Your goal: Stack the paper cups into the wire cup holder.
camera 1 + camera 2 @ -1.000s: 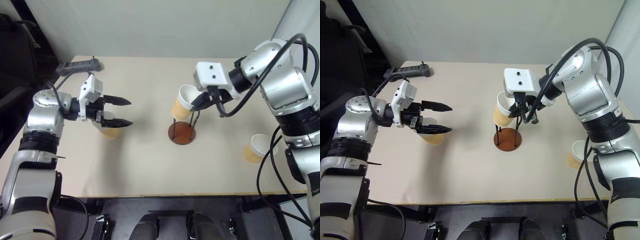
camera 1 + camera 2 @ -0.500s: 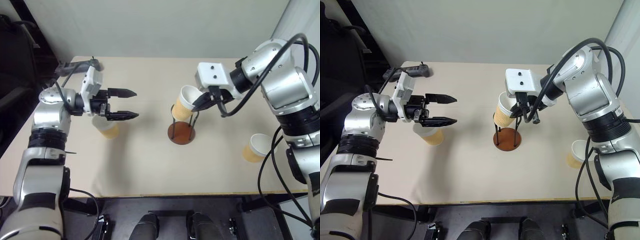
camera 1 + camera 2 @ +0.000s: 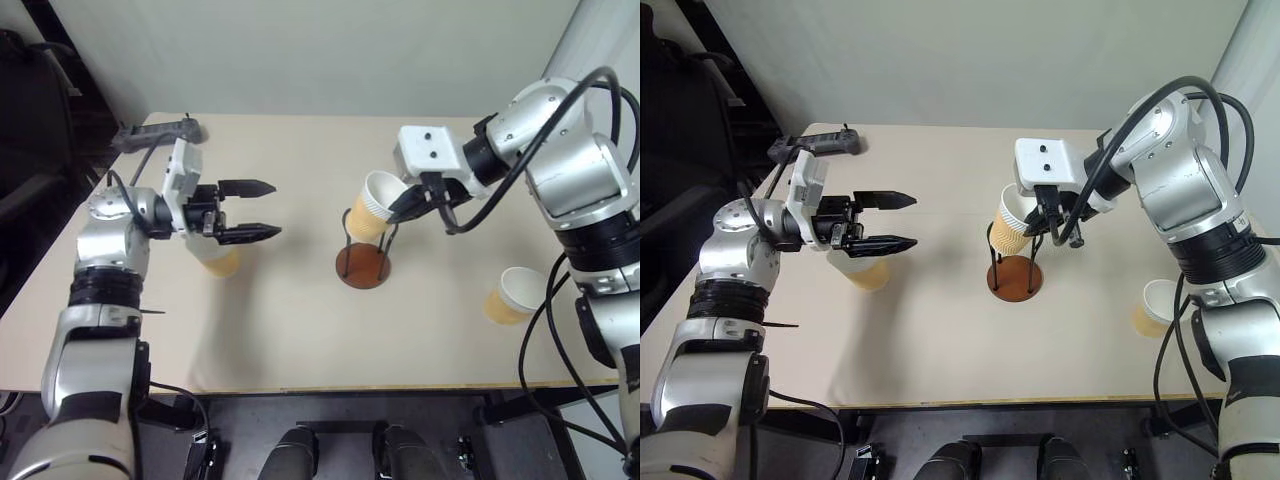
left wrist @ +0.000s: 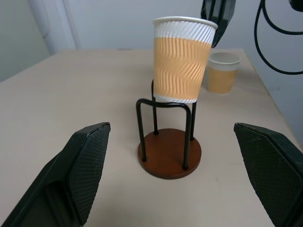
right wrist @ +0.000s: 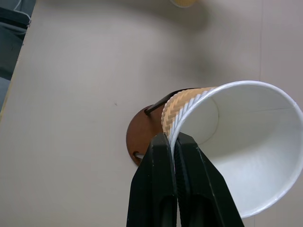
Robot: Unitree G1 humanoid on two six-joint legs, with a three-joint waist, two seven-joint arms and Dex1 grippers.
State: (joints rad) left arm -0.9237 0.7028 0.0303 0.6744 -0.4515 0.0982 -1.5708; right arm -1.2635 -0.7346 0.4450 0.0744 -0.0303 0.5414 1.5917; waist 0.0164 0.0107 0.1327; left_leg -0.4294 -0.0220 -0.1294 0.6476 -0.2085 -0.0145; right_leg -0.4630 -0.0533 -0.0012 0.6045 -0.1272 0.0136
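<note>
Above the wire cup holder point(image 3: 362, 262), paper cup point(image 3: 372, 205) pinched by right gripper point(image 3: 403, 208)

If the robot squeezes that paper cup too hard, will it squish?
Probably. The paper cup is thin-walled, and the right gripper pinches only its rim, so a hard squeeze would likely dent it. It looks light, and it hangs tilted over the wire cup holder, so it might tip if dropped.
</note>
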